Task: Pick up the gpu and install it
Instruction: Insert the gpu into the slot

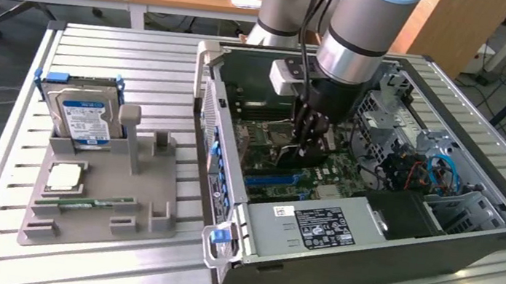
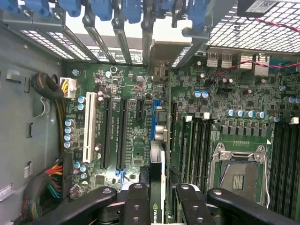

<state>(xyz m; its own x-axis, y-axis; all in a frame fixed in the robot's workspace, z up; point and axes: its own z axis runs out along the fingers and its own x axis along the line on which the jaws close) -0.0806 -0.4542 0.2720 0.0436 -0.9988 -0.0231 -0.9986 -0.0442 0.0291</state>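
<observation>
The gpu point(image 2: 157, 180) is a thin dark card seen edge-on in the wrist view, with a green logo near its held end. My gripper point(image 2: 161, 204) is shut on it, one black finger point(image 2: 138, 201) on each side. The card stands upright over the blue slot point(image 2: 153, 117) of the green motherboard point(image 2: 136, 150), and its far end reaches toward the rear slot opening point(image 2: 159, 51). Whether it is seated in the slot I cannot tell. In the exterior view, the gripper point(image 1: 308, 138) reaches down inside the open computer case point(image 1: 365, 260) with the dark gpu point(image 1: 292, 156) below it.
A grey fixture tray point(image 1: 144, 186) on the exterior view's left holds a silver hard drive point(image 1: 85, 116), a processor chip point(image 1: 65, 177) and a green memory stick point(image 1: 88, 203). Inside the case are the power supply point(image 1: 321, 224), a processor socket point(image 2: 239, 173), a white slot point(image 2: 88, 126) and cable bundles point(image 2: 51, 183).
</observation>
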